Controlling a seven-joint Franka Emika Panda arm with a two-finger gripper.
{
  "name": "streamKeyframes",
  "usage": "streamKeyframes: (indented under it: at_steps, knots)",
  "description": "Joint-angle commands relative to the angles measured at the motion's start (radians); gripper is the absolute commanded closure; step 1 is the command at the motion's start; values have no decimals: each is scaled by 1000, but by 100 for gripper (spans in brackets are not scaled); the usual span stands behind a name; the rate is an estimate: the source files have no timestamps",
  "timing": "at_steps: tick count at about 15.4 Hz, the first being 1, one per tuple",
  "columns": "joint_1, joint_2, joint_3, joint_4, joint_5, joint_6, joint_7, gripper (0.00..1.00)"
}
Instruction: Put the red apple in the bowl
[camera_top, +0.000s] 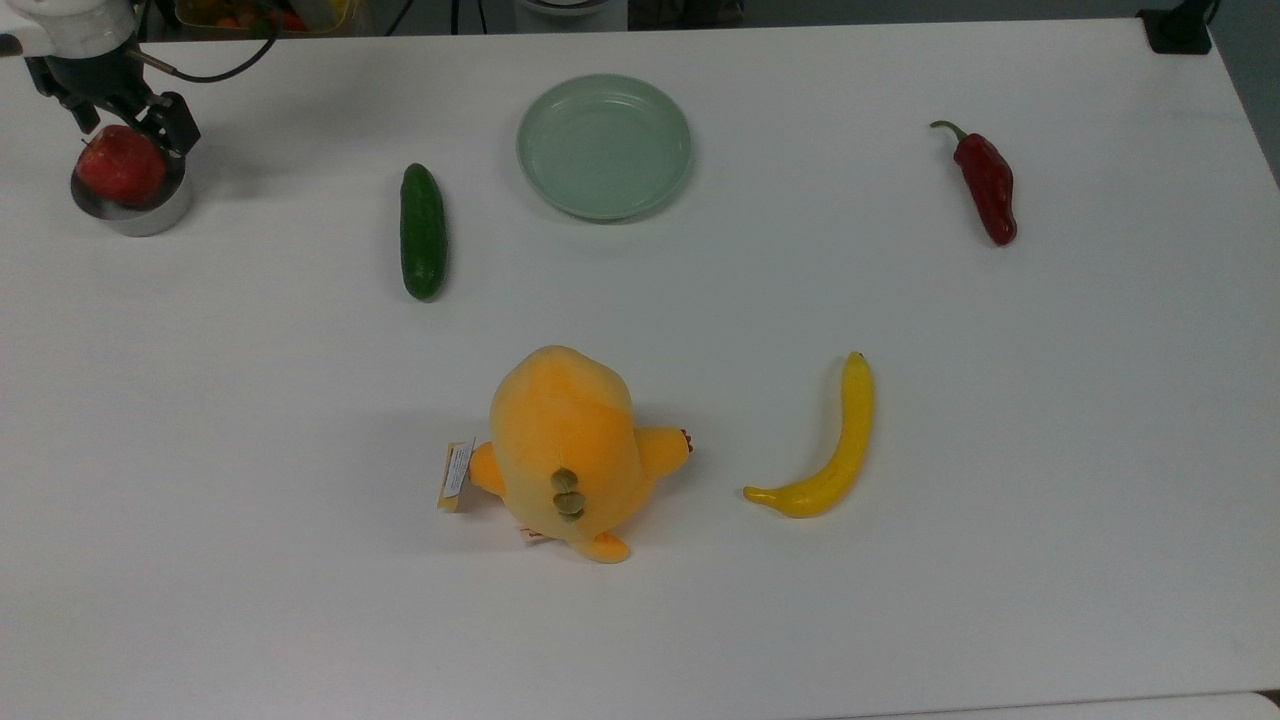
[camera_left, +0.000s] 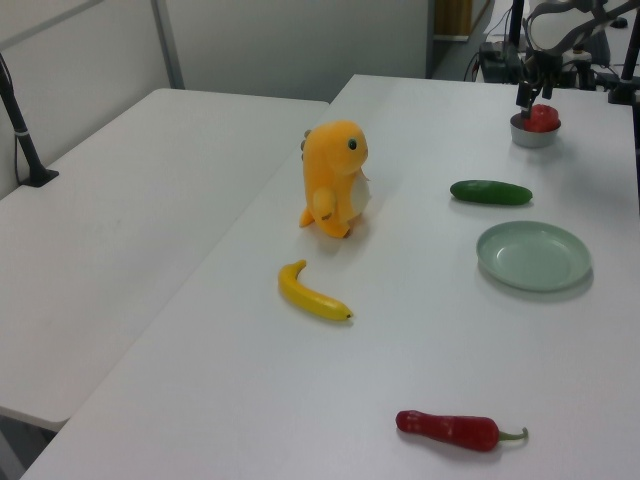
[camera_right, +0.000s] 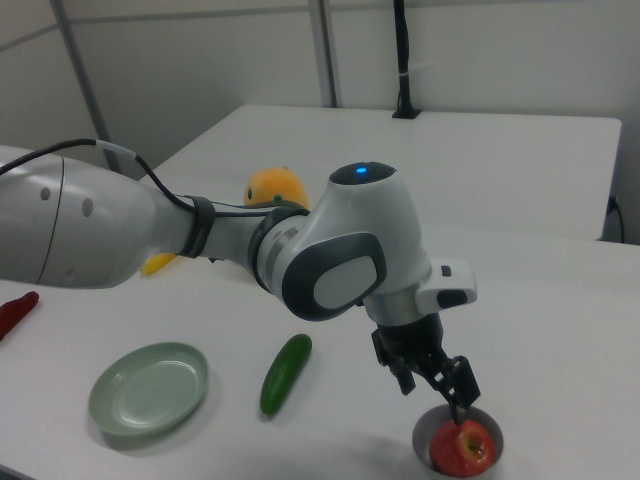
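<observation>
The red apple (camera_right: 462, 447) sits in the bowl (camera_right: 424, 446) beneath the gripper (camera_right: 437, 392), fingers spread wide and holding nothing. A cucumber (camera_top: 422, 231) and pale green dish (camera_top: 604, 146) lie near each other on the table (camera_top: 700, 620).

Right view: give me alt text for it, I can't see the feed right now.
The apple sits in the grey bowl at the right view's lower right, with the open gripper just above it, one finger beside the stem. To the right view's left lie a cucumber and an empty green dish; an orange plush peeks out behind the arm.
</observation>
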Motion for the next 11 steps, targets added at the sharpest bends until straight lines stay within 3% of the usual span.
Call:
streamKeyframes:
  at_steps: [1, 3, 6, 11]
  knots:
    - [11, -41, 2, -3, 2, -32, 25, 0]
    - [16, -61, 8, 9, 4, -36, 54, 0]
    - [42, -88, 56, 56, 11, -111, 110, 0]
    - [131, -192, 122, 89, 87, -232, 236, 0]
